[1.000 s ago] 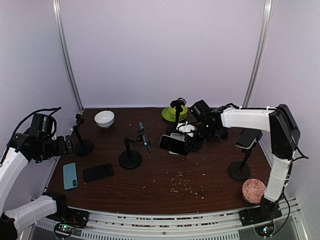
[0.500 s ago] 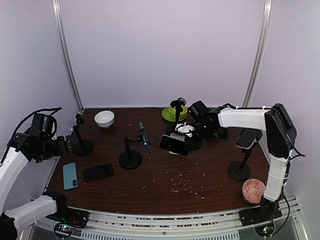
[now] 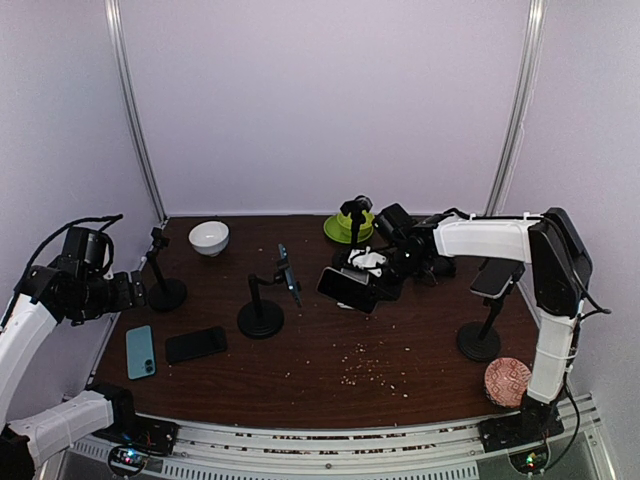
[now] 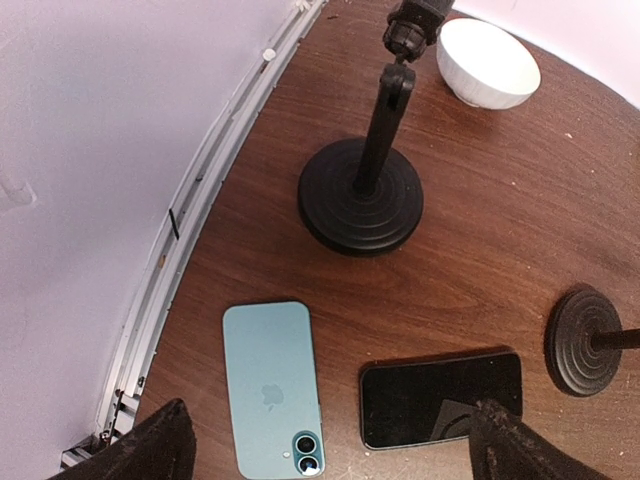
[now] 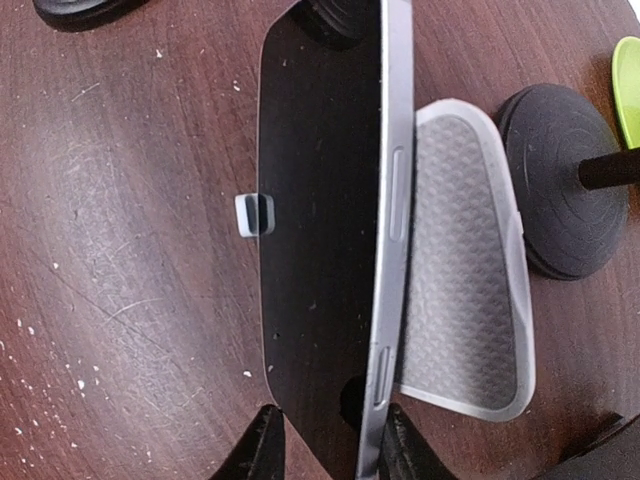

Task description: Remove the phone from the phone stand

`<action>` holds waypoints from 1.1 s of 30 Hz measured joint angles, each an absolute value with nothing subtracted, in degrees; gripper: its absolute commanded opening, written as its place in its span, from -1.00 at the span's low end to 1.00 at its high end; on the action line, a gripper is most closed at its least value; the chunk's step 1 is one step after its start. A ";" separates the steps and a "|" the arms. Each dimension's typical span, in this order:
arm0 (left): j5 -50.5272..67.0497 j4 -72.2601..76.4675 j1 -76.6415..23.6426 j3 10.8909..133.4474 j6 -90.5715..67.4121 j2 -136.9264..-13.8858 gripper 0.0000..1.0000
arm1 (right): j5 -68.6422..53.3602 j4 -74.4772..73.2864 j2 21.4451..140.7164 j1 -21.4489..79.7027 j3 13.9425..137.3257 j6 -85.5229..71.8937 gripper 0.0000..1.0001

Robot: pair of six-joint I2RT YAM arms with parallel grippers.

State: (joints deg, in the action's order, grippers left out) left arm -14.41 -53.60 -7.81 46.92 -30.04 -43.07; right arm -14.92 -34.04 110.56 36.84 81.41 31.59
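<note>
A slim phone (image 5: pixel 320 230) with a glossy black glass face and a smooth grey metal rim sits in landscape on the white plastic phone stand (image 5: pixel 465 260), near the middle of the dark brown wood-grain table (image 5: pixel 120 200). It leans against the stand's rounded backplate, which is embossed with a fine diamond pattern. A small squared white tab (image 5: pixel 255 215) shows against the glass.

The right gripper (image 5: pixel 335 445) is at one short end of the phone. Its dark fingers (image 5: pixel 262 445) are set narrow, one on the glass side and one on the back side, close against it. I cannot tell whether they press on it.

The left gripper (image 4: pixel 328 430) hangs over the table's left side, its dark fingers spread wide and holding nothing. Below it a matte teal phone (image 4: pixel 270 385) with rounded corners lies back up, just beside a glossy black phone (image 4: pixel 442 398) lying flat. Farther back stand a black stand (image 4: pixel 360 195) with a round ribbed base and thin stem, and a smooth round white bowl (image 4: pixel 490 62).
</note>
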 measured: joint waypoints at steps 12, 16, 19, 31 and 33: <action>-14.52 -53.60 -7.81 46.92 -30.02 -42.50 0.96 | -14.90 -35.42 110.56 37.95 81.89 30.39 -0.79; -14.55 -53.60 -7.81 46.92 -30.02 -42.30 0.96 | -14.92 -36.91 110.37 38.57 82.06 29.95 -0.89; -14.55 -53.60 -7.81 46.92 -30.04 -42.15 0.96 | -14.39 -37.04 110.17 39.07 82.08 29.39 -0.95; -15.05 -53.60 -7.81 46.92 -30.04 -40.75 0.96 | -12.58 -37.34 106.02 40.56 81.36 25.61 -1.00; -15.44 -53.63 -7.81 46.92 -30.06 -40.73 0.96 | -12.19 -37.28 104.31 40.77 81.36 25.02 -1.00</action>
